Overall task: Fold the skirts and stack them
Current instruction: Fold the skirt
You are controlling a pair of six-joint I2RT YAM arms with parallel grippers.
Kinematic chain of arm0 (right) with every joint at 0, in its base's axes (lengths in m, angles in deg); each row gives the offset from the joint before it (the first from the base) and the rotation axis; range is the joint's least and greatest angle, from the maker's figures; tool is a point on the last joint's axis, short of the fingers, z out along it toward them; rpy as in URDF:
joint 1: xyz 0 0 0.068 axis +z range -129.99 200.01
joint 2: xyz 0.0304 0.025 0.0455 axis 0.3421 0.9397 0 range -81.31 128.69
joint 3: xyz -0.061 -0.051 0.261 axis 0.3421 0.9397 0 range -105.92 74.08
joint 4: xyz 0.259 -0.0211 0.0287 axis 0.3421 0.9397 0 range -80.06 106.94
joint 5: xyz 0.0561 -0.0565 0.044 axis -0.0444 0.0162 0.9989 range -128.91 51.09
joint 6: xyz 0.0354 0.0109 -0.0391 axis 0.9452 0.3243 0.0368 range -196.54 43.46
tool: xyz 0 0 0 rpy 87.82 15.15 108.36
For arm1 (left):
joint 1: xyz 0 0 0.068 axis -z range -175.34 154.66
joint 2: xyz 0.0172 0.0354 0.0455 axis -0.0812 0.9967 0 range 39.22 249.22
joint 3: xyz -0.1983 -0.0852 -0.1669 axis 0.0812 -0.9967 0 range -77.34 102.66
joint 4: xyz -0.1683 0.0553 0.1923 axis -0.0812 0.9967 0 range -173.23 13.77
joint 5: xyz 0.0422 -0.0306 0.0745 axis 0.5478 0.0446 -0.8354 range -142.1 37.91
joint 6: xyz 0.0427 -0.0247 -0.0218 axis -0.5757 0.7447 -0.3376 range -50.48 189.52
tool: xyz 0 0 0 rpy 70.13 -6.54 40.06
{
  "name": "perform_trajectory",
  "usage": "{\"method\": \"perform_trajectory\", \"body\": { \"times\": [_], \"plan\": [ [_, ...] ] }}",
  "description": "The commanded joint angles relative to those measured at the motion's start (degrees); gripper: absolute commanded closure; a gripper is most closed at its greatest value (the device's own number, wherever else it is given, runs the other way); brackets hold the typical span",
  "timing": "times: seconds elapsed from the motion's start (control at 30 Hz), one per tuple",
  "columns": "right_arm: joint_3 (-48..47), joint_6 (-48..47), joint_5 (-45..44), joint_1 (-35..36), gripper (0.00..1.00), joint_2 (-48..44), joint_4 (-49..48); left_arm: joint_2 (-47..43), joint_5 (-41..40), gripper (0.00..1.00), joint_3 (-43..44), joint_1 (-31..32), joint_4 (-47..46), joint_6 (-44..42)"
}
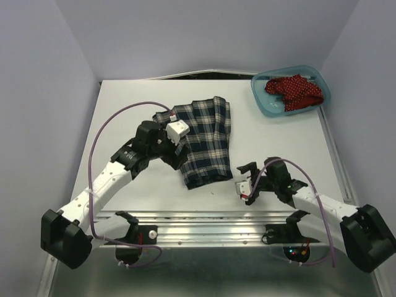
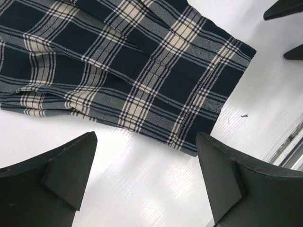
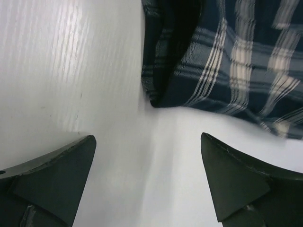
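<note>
The navy-and-cream plaid skirt (image 1: 207,142) lies spread out and creased in the middle of the white table (image 1: 124,111). My left gripper (image 1: 176,156) is open and empty at the skirt's left edge. In the left wrist view the skirt (image 2: 132,66) lies just beyond the gripper (image 2: 146,138), over bare table. My right gripper (image 1: 249,173) is open and empty, right of the skirt's near right corner. In the right wrist view that corner (image 3: 213,61) lies ahead of the gripper (image 3: 147,137), apart from it. The red dotted skirt (image 1: 294,91) lies crumpled in the tub.
The teal plastic tub (image 1: 260,99) stands at the back right corner of the table. A metal rail (image 1: 204,219) runs along the near edge between the arm bases. Grey walls close in the table on three sides.
</note>
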Motion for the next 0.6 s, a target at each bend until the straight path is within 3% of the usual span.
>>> {"method": "perform_trajectory", "body": {
  "times": [0.0, 0.17, 0.3, 0.4, 0.43, 0.53, 0.57],
  "plan": [
    [5.97, -10.14, 4.68, 0.38, 0.00, 1.98, -22.55, 0.68, 2.28, 0.02, 0.25, -0.36, -3.04, 1.76],
    [8.26, -14.89, 6.44, 0.38, 0.00, 13.03, -34.94, 2.62, 2.46, 0.01, -0.63, -0.36, -3.22, 1.23],
    [7.83, -18.67, 8.11, 0.38, 0.03, 19.99, -39.37, 2.97, 0.18, 0.01, -0.72, 0.34, -3.66, 0.53],
    [7.65, -19.47, 10.74, 0.38, 0.19, 23.33, -42.61, 2.10, -5.96, 0.01, -1.42, 3.76, -3.83, -5.59],
    [7.22, -19.73, 11.45, 0.91, 0.29, 23.78, -42.80, 1.22, -9.81, 0.01, -3.33, 6.90, -5.05, -7.89],
    [5.11, -19.91, 12.42, 0.91, 0.46, 25.10, -41.40, -3.08, -12.92, 0.01, -7.12, 9.48, -7.61, -15.61],
    [4.76, -19.91, 12.60, 0.91, 0.60, 25.36, -40.88, -4.66, -13.10, 0.01, -9.31, 10.79, -8.57, -17.39]
  ]
}}
